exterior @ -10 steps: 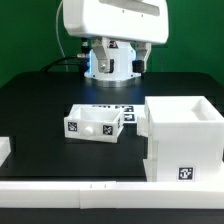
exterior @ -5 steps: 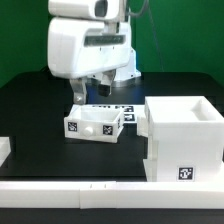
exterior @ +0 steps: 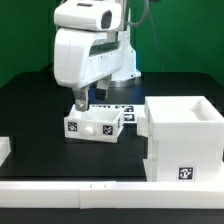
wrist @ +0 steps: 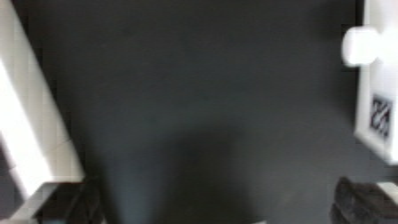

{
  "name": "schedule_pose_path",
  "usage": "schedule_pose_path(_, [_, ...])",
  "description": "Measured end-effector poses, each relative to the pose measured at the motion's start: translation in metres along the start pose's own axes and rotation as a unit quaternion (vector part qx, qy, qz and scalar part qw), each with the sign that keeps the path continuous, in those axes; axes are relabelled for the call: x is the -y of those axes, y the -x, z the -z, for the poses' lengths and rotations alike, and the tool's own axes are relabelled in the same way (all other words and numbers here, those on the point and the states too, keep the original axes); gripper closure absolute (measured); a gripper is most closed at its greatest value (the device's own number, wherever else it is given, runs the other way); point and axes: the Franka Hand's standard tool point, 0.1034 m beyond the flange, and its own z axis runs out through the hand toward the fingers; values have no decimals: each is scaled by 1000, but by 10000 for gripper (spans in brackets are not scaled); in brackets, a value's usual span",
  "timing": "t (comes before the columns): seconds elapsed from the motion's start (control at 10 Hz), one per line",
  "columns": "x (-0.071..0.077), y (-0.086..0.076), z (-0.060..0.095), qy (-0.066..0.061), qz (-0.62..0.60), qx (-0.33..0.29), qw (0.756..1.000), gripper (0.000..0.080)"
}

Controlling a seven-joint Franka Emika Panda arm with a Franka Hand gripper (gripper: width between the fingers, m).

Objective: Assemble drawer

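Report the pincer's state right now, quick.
Pincer: open, holding nothing. In the wrist view its fingers stand wide apart, with only the dark table between them.

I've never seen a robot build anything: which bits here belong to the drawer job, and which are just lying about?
Part of the job:
- large case
- small tray
- gripper, well above the table, in front of the tray

Just lying about:
- marker board, behind the tray
- border rails, along the table's edge
- black table
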Motion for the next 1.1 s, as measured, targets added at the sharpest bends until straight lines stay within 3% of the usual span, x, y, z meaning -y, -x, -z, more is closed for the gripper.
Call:
schedule_pose_path(0.1, [11, 10, -16, -26, -2, 13, 1000, 150])
schedule_pose_path(0.2, [22, 7, -23, -38, 18, 34, 999, 150])
schedule_pose_path(0.3, [29, 5, -27, -41, 53, 36, 997, 150])
schedule_pose_path(0.7, [29, 10, -27, -44, 90, 35, 994, 150])
schedule_pose_path(0.8, [37, 25, -22, -76, 160, 33, 984, 150])
schedule_pose_path(1.1, [56, 54, -22, -116, 246, 14, 962, 150])
